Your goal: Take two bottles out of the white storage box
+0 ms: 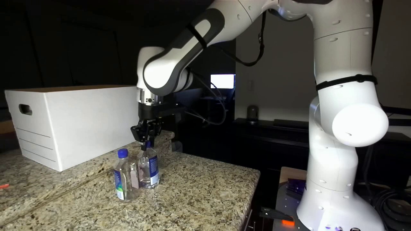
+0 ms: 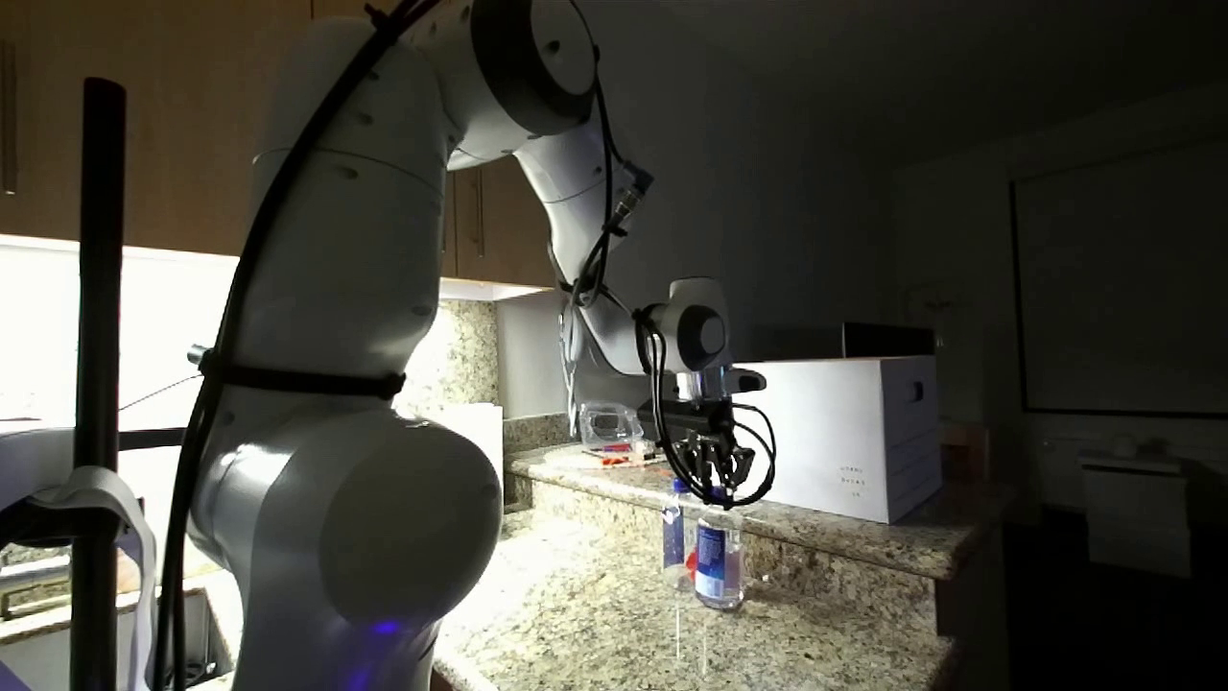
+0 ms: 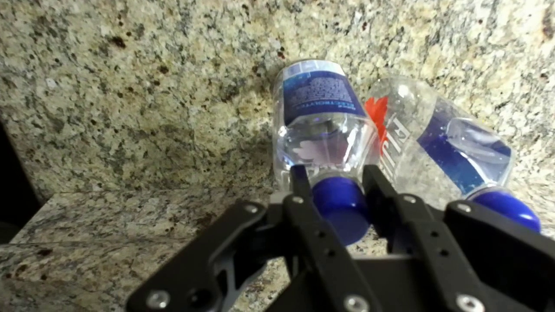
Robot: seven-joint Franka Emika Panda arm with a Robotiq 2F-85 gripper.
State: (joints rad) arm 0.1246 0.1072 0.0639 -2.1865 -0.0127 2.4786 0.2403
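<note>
Plastic bottle stands upright below the claw gripping its blue cap.

From back here I see one clear plastic bottle, blue-capped and blue-labelled, upright just beside a matching bottle standing on the speckled granite worktop, both outside the large white rectangular box on the raised ledge.

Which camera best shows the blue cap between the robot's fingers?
The wrist view: the blue cap shows large and near, framed by the gripper. In both exterior views the gripper partly hides it, leaving a small patch of blue.
</note>
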